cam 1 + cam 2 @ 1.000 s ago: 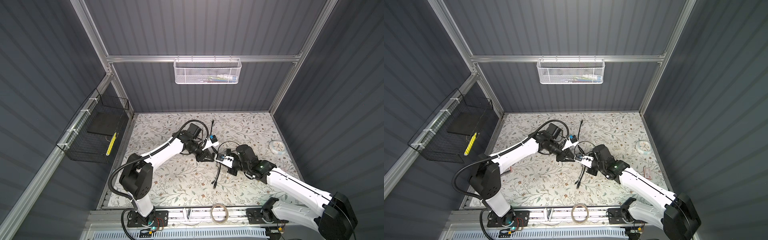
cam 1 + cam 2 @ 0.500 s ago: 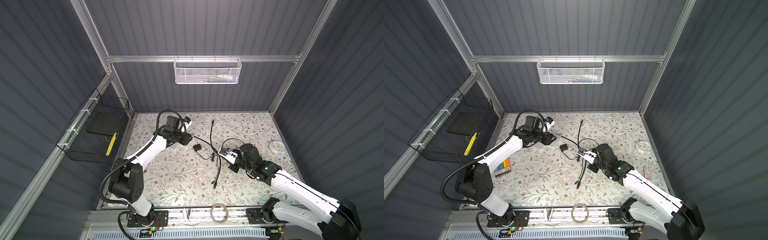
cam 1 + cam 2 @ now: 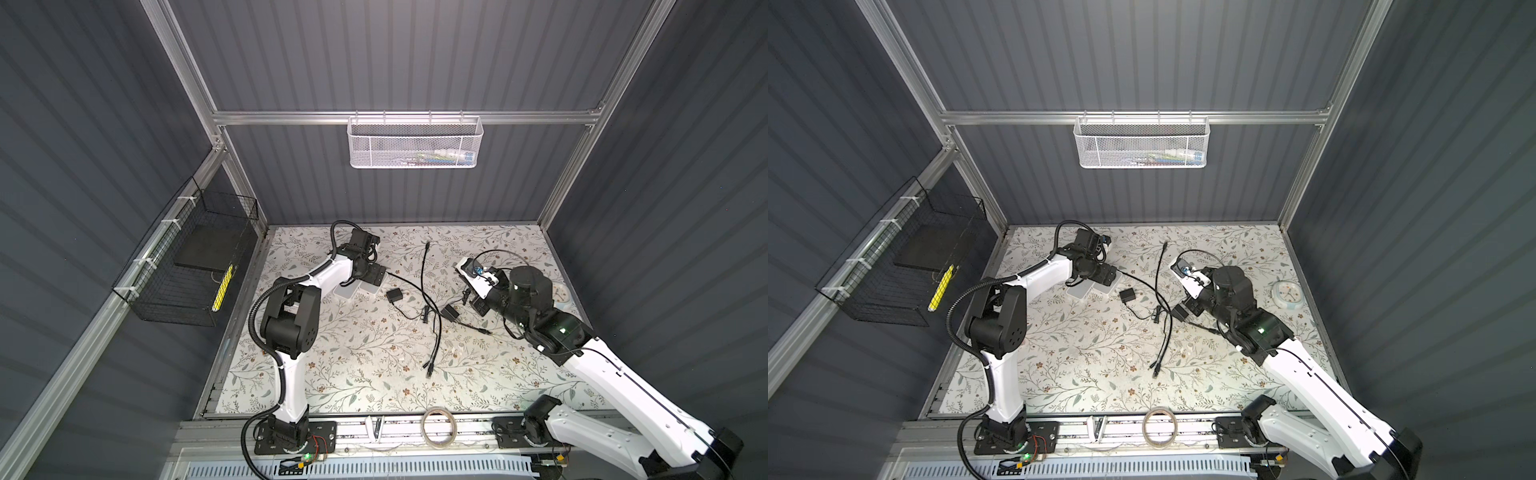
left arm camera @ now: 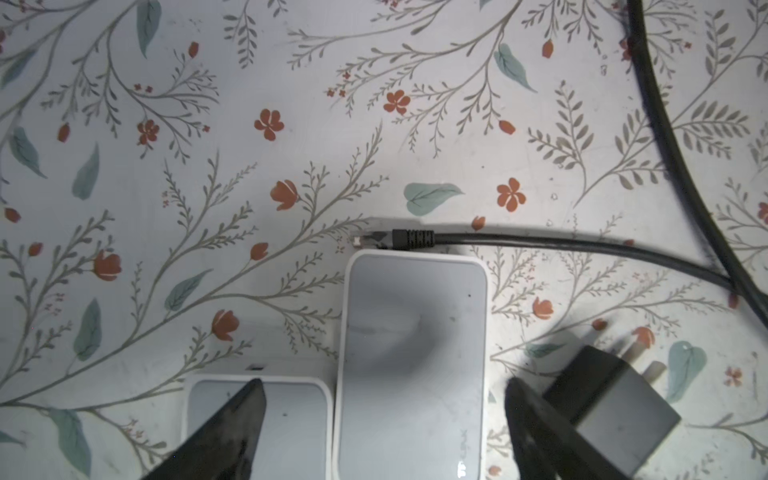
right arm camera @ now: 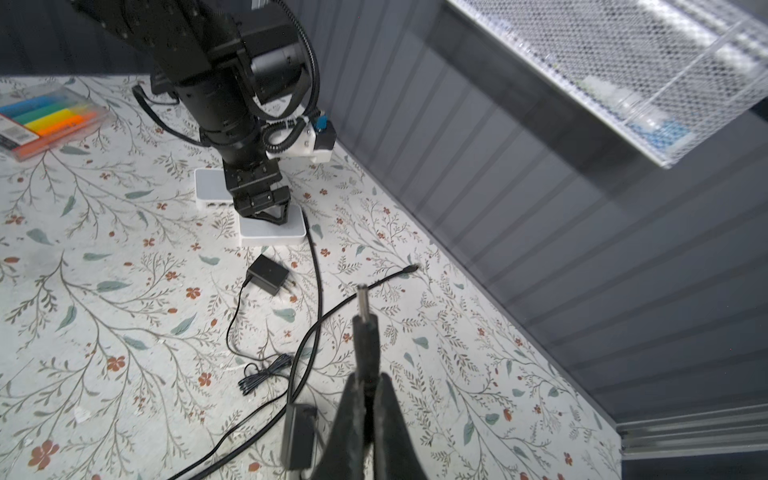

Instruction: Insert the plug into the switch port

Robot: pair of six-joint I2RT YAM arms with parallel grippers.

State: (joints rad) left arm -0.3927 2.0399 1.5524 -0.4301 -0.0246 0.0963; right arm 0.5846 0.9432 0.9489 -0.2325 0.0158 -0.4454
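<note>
Two white switches lie side by side at the back left (image 3: 371,287). My left gripper (image 4: 380,428) hangs open just over the larger switch (image 4: 411,353), one finger (image 4: 224,432) above the smaller switch (image 4: 291,415), nothing held. A black network plug (image 4: 374,240) on its cable lies against the larger switch's end. My right gripper (image 5: 368,382) is shut on a thin black barrel plug (image 5: 365,328), whose metal tip sticks out past the fingertips, above the mat right of centre (image 3: 478,305). The switch ports do not show.
Two black power adapters (image 3: 394,296) (image 3: 450,312) and looping black cables (image 3: 432,316) lie mid-mat. A marker pack (image 5: 45,120) sits behind the left arm, a white round dial (image 3: 1286,294) at the right edge, a tape roll (image 3: 436,426) on the front rail.
My left gripper has pulled back from the middle, near the right gripper, to the switches at the back left and opened. My right gripper rose and moved back a little, still shut on the barrel plug.
</note>
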